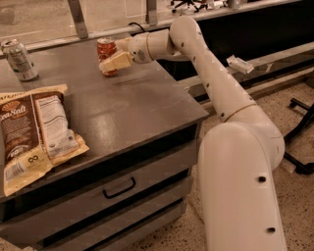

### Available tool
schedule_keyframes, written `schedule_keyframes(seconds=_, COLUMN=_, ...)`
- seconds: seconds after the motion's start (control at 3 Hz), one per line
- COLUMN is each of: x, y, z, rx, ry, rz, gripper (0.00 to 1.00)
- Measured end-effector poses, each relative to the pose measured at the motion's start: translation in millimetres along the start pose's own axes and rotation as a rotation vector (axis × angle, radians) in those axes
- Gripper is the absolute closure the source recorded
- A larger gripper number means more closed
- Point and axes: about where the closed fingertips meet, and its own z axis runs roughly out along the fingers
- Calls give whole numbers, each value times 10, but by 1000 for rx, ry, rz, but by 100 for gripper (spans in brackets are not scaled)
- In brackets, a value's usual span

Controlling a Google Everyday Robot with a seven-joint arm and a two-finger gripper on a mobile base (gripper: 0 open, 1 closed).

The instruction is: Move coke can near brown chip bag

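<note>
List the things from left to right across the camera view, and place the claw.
Order: brown chip bag → coke can → robot's white base. The claw is at the coke can, across its lower front.

Some office or lab space: the gripper (111,62) sits over the far edge of a grey drawer cabinet (147,105), speckled floor (297,211) below it, a wheeled chair base (188,4) behind it.

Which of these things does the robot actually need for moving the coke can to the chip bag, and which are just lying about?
Part of the job: coke can, far edge of the table; brown chip bag, near left; gripper, against the coke can.
Just lying about: silver can, far left corner.
</note>
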Motion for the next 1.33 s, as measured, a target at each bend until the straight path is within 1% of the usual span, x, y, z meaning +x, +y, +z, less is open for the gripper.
schedule_keyframes(seconds=0.33, x=-48, y=27, z=102, rx=-27, ry=-31, rz=12, gripper=46)
schedule_keyframes(seconds=0.67, x=-188, y=24, z=203, rx=-50, ry=-63, rz=-4, gripper=69)
schedule_keyframes(seconds=1.0, x=-318, y=14, z=153, rx=-45, ry=-84, rz=-15, gripper=92)
schedule_keyframes(seconds=1.33, x=-537, y=221, z=110, rx=-83, ry=-106, rz=-36, gripper=100)
